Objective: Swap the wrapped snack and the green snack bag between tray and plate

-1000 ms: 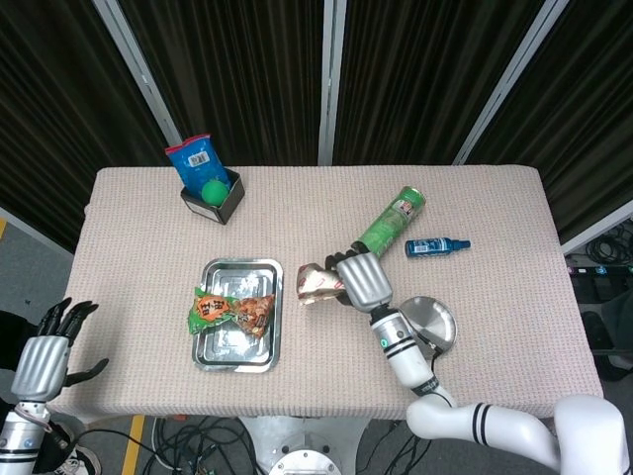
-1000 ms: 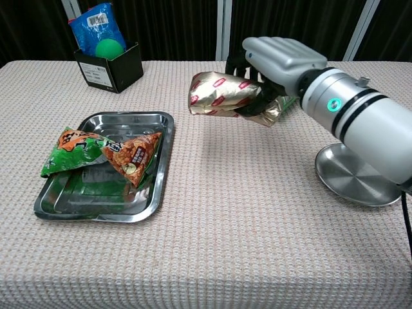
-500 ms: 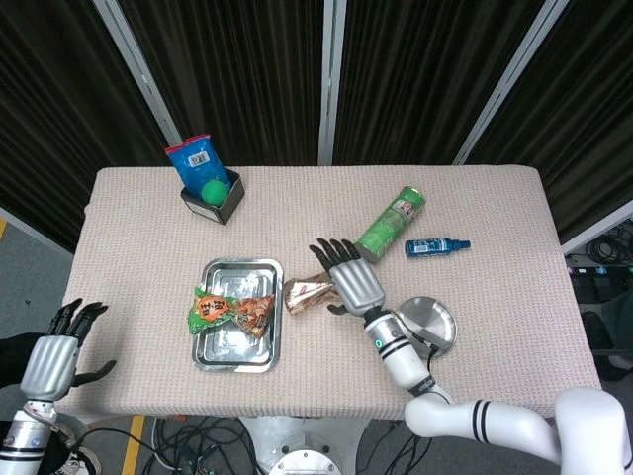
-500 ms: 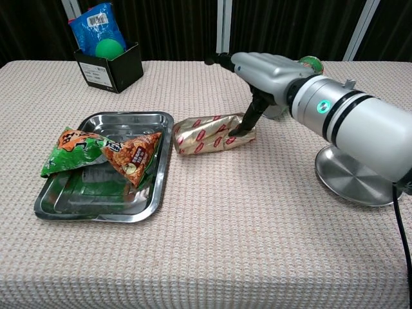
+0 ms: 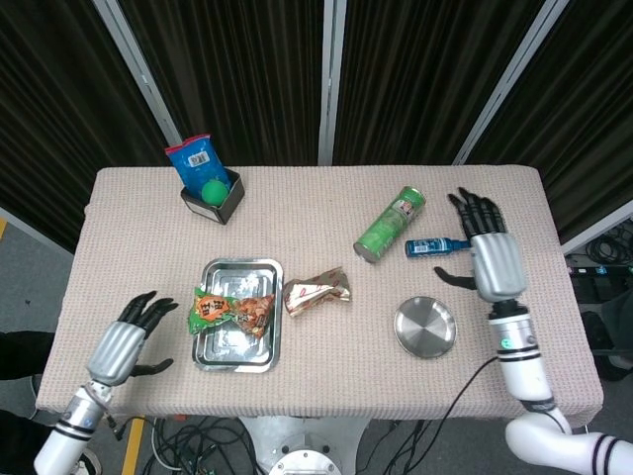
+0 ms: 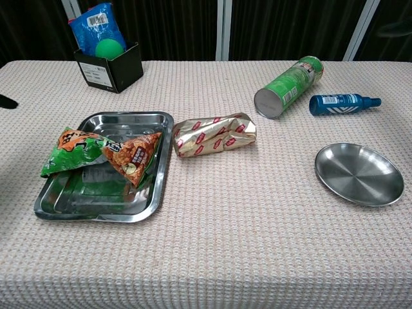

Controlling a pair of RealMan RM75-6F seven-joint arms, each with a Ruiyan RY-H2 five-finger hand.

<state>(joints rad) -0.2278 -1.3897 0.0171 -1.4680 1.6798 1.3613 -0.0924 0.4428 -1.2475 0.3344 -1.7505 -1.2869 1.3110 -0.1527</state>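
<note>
The gold wrapped snack (image 5: 316, 292) (image 6: 214, 134) lies on the tablecloth just right of the steel tray (image 5: 238, 351) (image 6: 96, 205), touching neither hand. The green snack bag (image 5: 230, 311) (image 6: 98, 154) rests across the tray, hanging over its left rim. The round steel plate (image 5: 425, 327) (image 6: 358, 174) sits bare at the right. My right hand (image 5: 489, 253) hovers open above the table's right side, past the plate. My left hand (image 5: 127, 341) is open at the table's front left edge, left of the tray. The chest view shows only a dark fingertip at its left edge.
A green chip can (image 5: 390, 226) (image 6: 288, 87) lies on its side beside a blue bottle (image 5: 436, 245) (image 6: 342, 102) behind the plate. A black box (image 5: 213, 198) (image 6: 108, 65) holding a green ball and a blue packet stands at the back left.
My right hand let go of the wrapped snack beside the tray and drew back to the right, over the table's right side. My left hand moved in toward the tray.
</note>
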